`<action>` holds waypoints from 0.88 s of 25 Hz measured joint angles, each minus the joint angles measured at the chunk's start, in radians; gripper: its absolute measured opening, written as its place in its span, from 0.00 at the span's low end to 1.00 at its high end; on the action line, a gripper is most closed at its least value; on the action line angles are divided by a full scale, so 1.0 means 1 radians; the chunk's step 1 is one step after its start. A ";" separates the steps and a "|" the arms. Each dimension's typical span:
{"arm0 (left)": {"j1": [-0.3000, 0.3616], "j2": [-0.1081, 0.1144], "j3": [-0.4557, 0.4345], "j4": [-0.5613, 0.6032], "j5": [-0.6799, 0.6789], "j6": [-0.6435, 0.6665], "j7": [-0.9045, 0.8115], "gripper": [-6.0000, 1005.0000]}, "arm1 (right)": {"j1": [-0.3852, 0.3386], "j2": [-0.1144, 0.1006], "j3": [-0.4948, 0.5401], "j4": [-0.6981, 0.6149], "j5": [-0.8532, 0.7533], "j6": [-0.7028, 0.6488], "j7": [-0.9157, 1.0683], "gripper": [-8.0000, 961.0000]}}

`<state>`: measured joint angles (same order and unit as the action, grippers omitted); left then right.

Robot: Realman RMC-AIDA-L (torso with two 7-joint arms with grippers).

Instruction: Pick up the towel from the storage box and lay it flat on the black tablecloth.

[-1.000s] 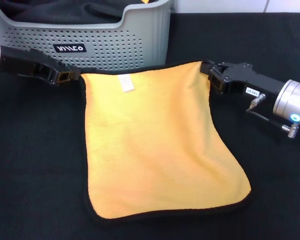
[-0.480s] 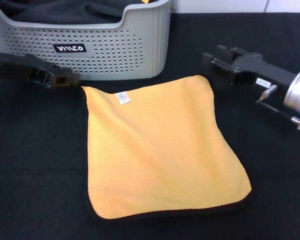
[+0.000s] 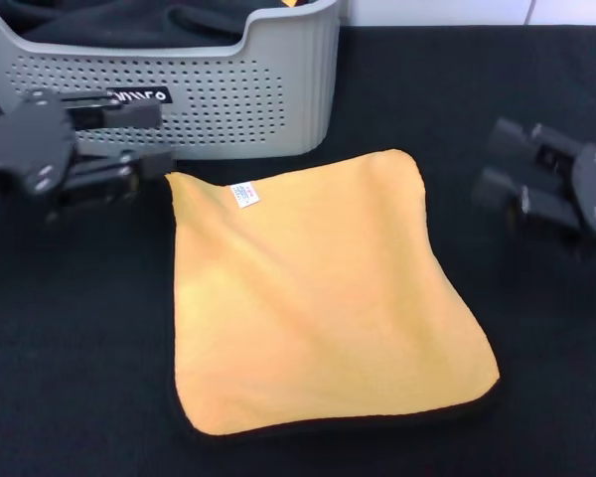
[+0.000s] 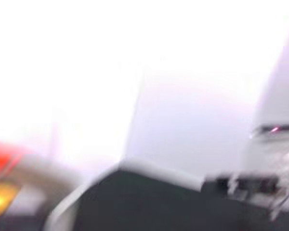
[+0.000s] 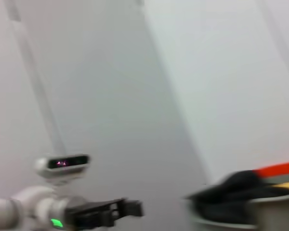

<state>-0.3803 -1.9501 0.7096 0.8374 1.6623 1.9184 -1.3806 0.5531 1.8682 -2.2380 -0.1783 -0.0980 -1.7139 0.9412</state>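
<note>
The orange-yellow towel [image 3: 318, 298] with black edging lies spread flat on the black tablecloth [image 3: 70, 338], its white label [image 3: 244, 194] at the far left corner. The grey storage box [image 3: 278, 99] stands behind it at the far left. My left gripper [image 3: 164, 137] is open and empty just left of the towel's far left corner, in front of the box. My right gripper [image 3: 487, 159] is open and empty to the right of the towel's far right corner, clear of it. The right wrist view shows the left arm's gripper [image 5: 120, 211] far off.
A dark charcoal cloth [image 3: 129, 18] lies inside the storage box; it also shows blurred in the right wrist view [image 5: 236, 187]. A white wall edge [image 3: 457, 10] runs behind the table. The tablecloth reaches past the towel on all sides.
Both grippers let go of the towel's far corners and drew away outward, turning as they went. The towel's far edge dropped and now rests flat.
</note>
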 joint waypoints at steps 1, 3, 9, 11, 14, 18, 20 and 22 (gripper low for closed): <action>0.012 0.000 0.000 -0.038 -0.034 0.042 0.072 0.45 | -0.005 0.007 0.000 -0.001 -0.024 -0.031 0.000 0.75; 0.032 0.009 0.016 -0.118 -0.073 0.100 0.192 0.49 | -0.010 0.027 -0.001 -0.004 -0.075 -0.086 0.000 0.75; 0.068 0.068 0.168 -0.211 -0.085 0.117 0.278 0.52 | 0.013 0.099 0.001 -0.069 -0.212 -0.128 0.003 0.76; 0.069 0.085 0.204 -0.216 -0.092 0.119 0.269 0.52 | 0.020 0.102 0.002 -0.113 -0.245 -0.101 0.011 0.76; 0.072 0.113 0.248 -0.216 -0.111 0.121 0.244 0.52 | 0.022 0.095 0.002 -0.179 -0.283 -0.030 0.035 0.76; 0.076 0.129 0.263 -0.211 -0.136 0.122 0.226 0.52 | 0.016 0.078 0.003 -0.265 -0.326 0.087 0.052 0.76; 0.078 0.132 0.268 -0.209 -0.145 0.122 0.226 0.52 | 0.019 0.073 0.004 -0.291 -0.341 0.129 0.059 0.76; 0.078 0.133 0.271 -0.209 -0.149 0.122 0.226 0.52 | 0.026 0.069 0.007 -0.306 -0.351 0.149 0.064 0.76</action>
